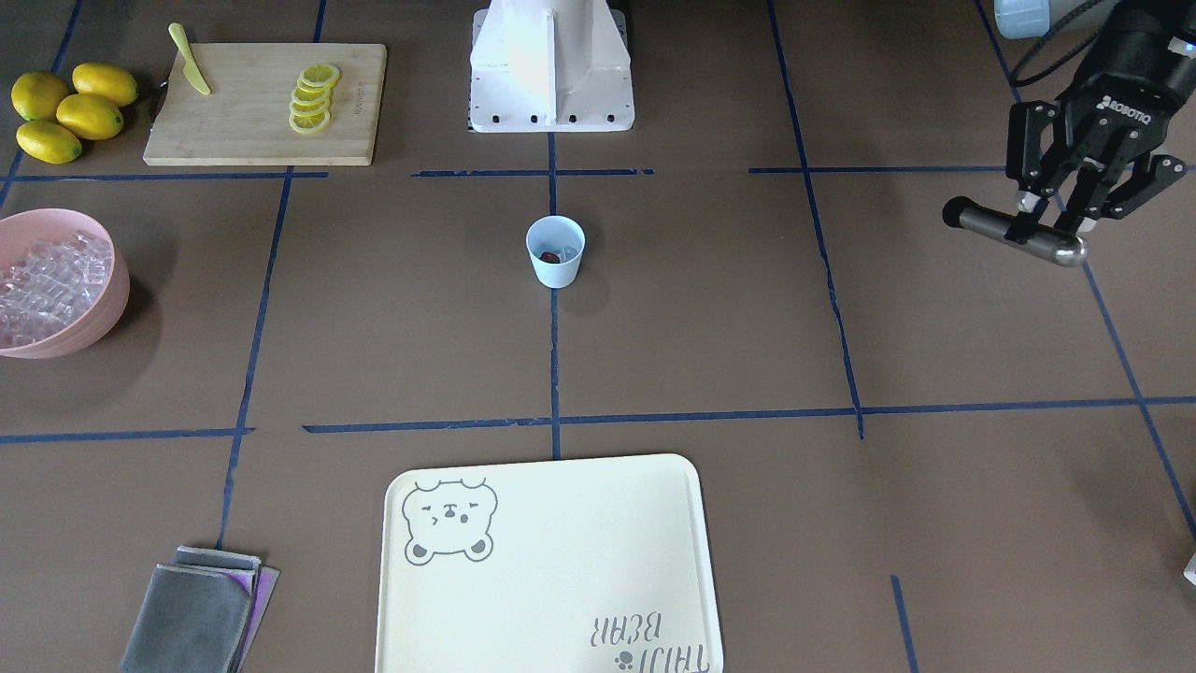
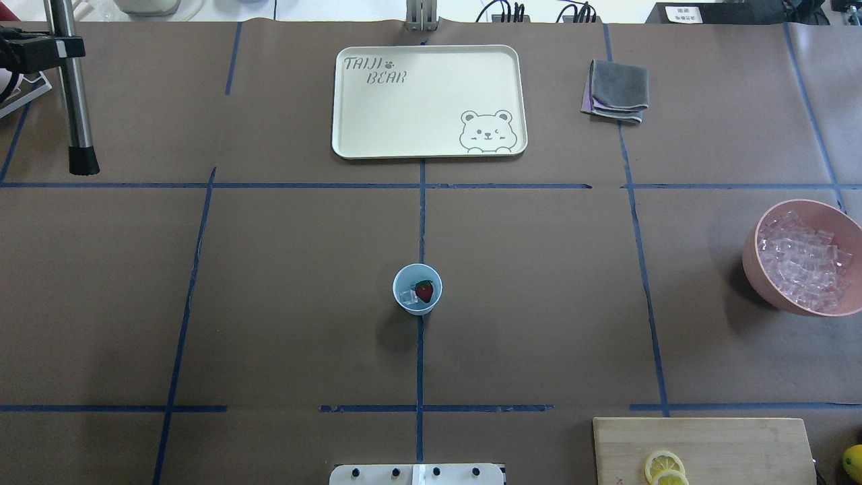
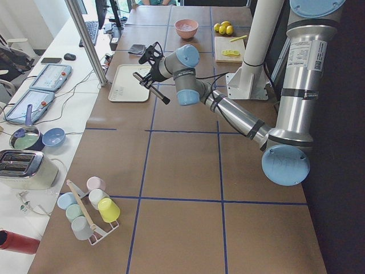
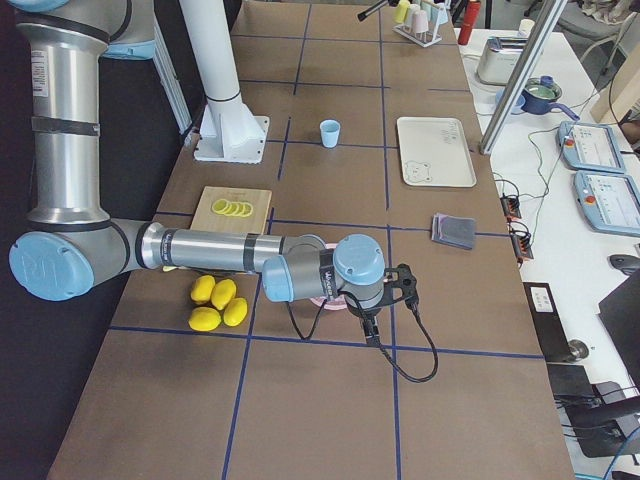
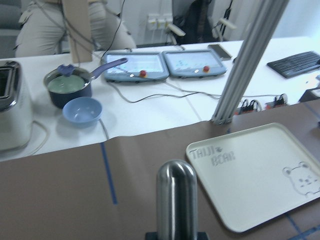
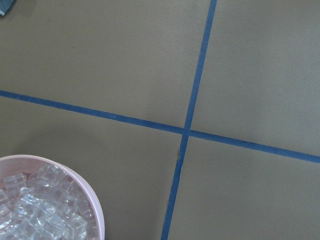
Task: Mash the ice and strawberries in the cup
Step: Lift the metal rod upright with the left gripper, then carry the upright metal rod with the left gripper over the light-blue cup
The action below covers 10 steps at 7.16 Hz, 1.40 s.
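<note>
1. A small pale blue plastic cup (image 1: 555,252) stands upright near the middle of the brown table. It sits on a blue tape line in front of the robot's white base (image 1: 551,84), and neither gripper touches it.
2. Inside the cup lie a small red strawberry (image 2: 424,291) with a dark green top and a clear ice cube (image 2: 408,296), right next to each other.
3. The left gripper (image 1: 1051,222) hangs above the table, well off to the robot's left of the cup. Its black fingers are pinched onto a silver metal muddler (image 1: 1000,227) with a black rubber end. The bar sticks out on both sides of the fingers and looks tilted in the left side view.
4. The right gripper (image 4: 366,315) shows only in the right side view, well above the table just beside a large pink bowl (image 1: 114,301). Its fingers are spread.
5. The pink bowl is heaped with clear ice cubes (image 1: 47,276). It sits on the robot's right, well apart from the cup.
6. Nearer the robot on the same side lies a rectangular wooden cutting board (image 1: 252,126). On it are a row of overlapping lemon slices (image 1: 313,98) and a yellow plastic knife (image 1: 190,71). Four whole yellow lemons (image 1: 70,112) cluster just beside the board.
7. Across the table from the robot lies a cream rectangular tray (image 1: 579,561) printed with a bear. A stack of folded grey cloths (image 1: 196,617) lies near it.
</note>
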{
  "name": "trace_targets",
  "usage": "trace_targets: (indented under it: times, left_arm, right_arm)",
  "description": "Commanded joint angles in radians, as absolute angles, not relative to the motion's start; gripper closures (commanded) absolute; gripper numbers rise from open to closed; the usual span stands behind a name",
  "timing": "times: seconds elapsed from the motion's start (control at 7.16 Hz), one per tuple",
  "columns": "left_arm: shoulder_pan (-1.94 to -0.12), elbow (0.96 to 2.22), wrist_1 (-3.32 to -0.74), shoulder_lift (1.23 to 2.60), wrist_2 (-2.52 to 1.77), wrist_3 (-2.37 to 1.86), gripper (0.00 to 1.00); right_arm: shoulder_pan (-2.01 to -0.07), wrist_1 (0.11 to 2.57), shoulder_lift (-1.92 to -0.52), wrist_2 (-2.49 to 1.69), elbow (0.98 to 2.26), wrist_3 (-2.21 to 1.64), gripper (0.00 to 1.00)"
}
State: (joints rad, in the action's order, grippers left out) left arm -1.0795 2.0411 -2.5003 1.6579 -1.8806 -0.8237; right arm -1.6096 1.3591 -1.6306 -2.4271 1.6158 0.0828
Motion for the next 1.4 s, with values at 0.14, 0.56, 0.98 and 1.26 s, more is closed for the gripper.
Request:
trace_targets:
  times: [0.14,0.56,0.98,1.26]
  left_arm:
    - [-0.843,1.984,-2.861,1.657,-1.574,-0.828,1.0]
    - [-0.512,1.835,-3.104,1.765,-1.178,-0.594,1.0]
    - [-0.323,1.733,-3.241,1.929,-0.976,-0.406,1.0]
    - [-0.214,1.701,-3.238,1.974,-0.892,-0.387,1.0]
  right_arm:
    - [-1.609,1.356,-1.626,-2.425,1.623,0.083,0.01]
    - [-1.609,1.356,-1.626,-2.422,1.623,0.083,0.01]
    - [-1.605,1.356,-1.618,-2.419,1.62,0.083,0.01]
    - [-1.606,1.356,-1.618,-2.419,1.62,0.083,0.01]
